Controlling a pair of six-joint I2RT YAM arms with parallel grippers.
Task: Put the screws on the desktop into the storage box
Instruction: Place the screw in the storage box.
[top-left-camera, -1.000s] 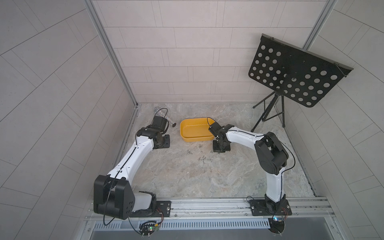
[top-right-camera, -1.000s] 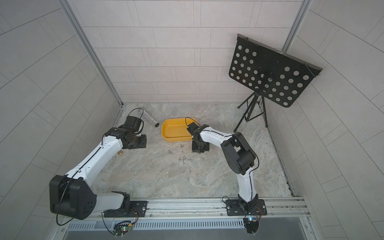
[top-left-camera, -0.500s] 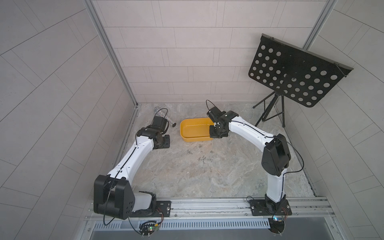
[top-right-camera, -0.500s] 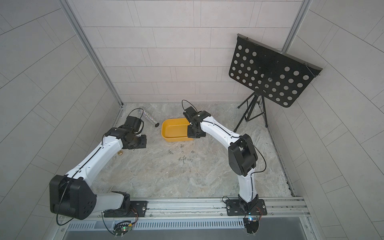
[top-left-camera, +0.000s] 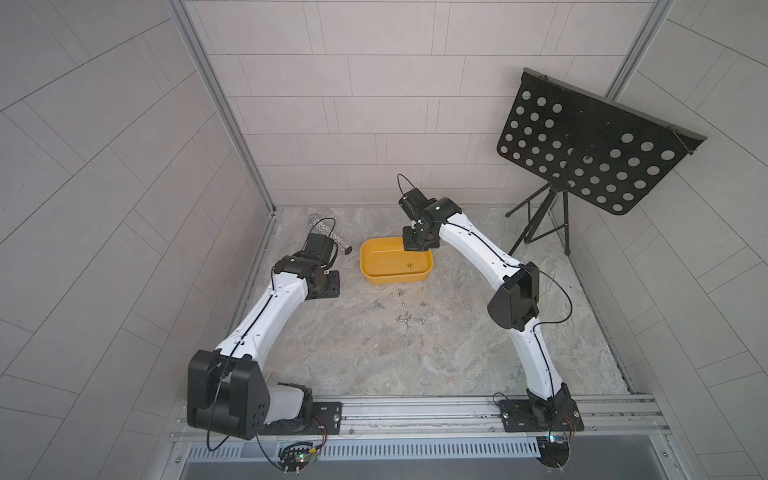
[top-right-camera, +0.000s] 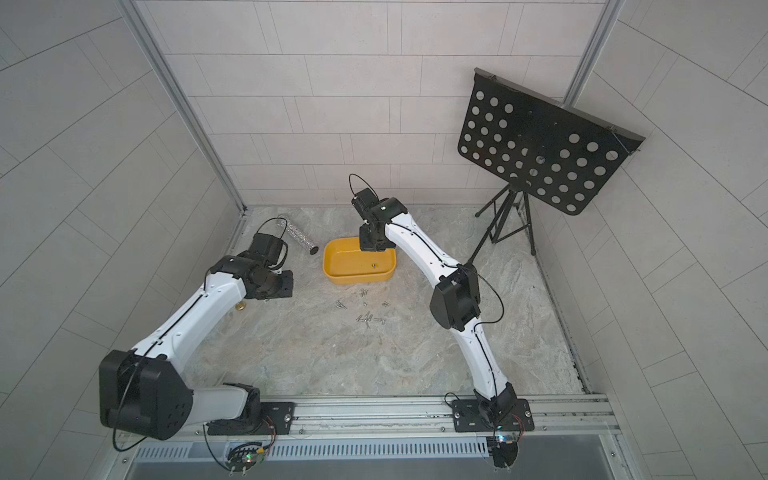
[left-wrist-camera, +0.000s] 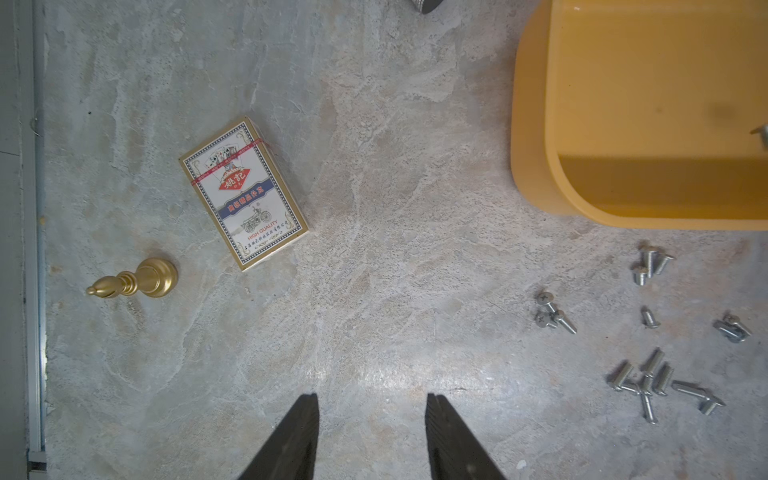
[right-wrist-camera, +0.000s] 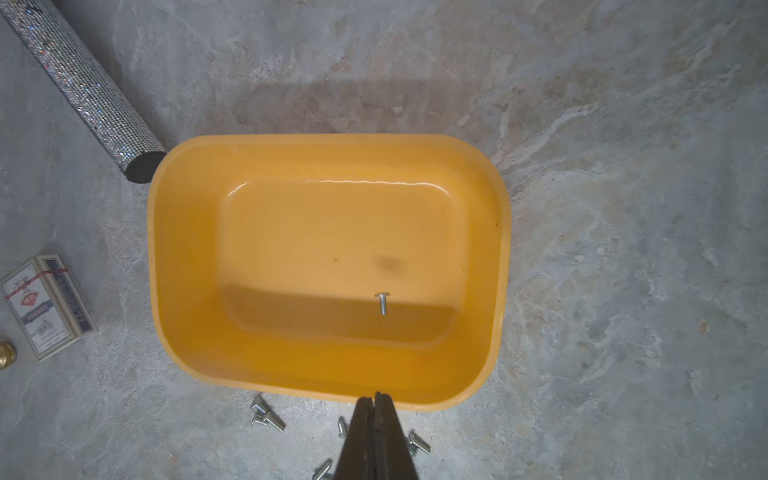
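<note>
Several small silver screws (top-left-camera: 405, 316) (top-right-camera: 368, 318) (left-wrist-camera: 648, 378) lie scattered on the marble desktop (top-left-camera: 415, 361), just in front of the yellow storage box (top-left-camera: 365, 266) (top-right-camera: 332, 270) (right-wrist-camera: 158, 249). One screw (right-wrist-camera: 381, 303) (top-left-camera: 409, 264) is inside the box. My right gripper (right-wrist-camera: 376, 395) (top-left-camera: 417, 245) hangs above the box's far right part, shut, with nothing showing between its fingertips. My left gripper (left-wrist-camera: 372, 399) (top-left-camera: 324, 286) stands open over bare desktop to the left of the box, apart from the screws.
A glittery silver tube (right-wrist-camera: 83, 83) (top-left-camera: 328, 232) lies behind the box on the left. A pack of playing cards (left-wrist-camera: 243, 191) and a small brass piece (left-wrist-camera: 141, 280) lie near the left wall. A black perforated music stand (top-left-camera: 590, 153) stands at the back right.
My right gripper has risen from the desktop beside the screws and moved back over the storage box, staying shut. The left arm has not moved.
</note>
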